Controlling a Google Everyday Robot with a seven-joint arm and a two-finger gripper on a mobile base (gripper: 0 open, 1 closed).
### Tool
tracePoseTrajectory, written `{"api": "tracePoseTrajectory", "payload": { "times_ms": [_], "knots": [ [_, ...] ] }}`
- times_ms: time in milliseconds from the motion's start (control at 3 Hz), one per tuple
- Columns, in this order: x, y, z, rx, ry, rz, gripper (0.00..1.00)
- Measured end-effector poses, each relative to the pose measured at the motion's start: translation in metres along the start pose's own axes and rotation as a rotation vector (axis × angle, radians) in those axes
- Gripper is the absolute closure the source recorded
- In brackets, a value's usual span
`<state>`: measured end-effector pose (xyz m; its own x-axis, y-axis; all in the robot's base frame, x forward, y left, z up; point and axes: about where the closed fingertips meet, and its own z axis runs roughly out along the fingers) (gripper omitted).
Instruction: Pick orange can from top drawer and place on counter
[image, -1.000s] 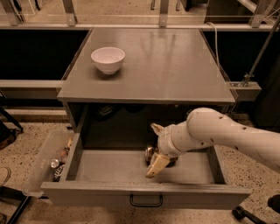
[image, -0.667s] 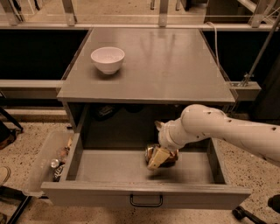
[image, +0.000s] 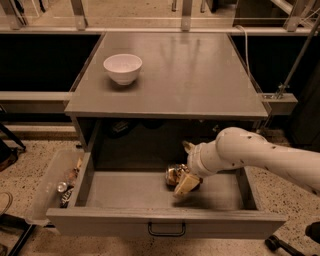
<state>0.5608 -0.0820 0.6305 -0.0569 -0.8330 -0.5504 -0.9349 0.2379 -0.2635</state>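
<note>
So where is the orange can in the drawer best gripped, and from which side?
Probably across its round side wall, coming from above and the right: the orange can sits far back in the open top drawer, the counter covers the space behind it, and the gripper is at its right.

The gripper (image: 184, 172) is low inside the open top drawer (image: 165, 222), right beside the orange can (image: 174, 175) on the drawer floor. A white bowl (image: 123, 67) stands on the worktop (image: 200, 75). A plastic bin (image: 45, 200) sits left of the drawer.
</note>
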Motion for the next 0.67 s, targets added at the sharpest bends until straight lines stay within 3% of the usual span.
{"api": "tracePoseTrajectory", "payload": {
  "times_ms": [333,667],
  "knots": [
    [0.0098,0.0019,-0.0008,0.026,-0.028,-0.001,0.00],
    [0.0101,0.0019,-0.0008,0.027,-0.028,-0.001,0.19]
  ]
}}
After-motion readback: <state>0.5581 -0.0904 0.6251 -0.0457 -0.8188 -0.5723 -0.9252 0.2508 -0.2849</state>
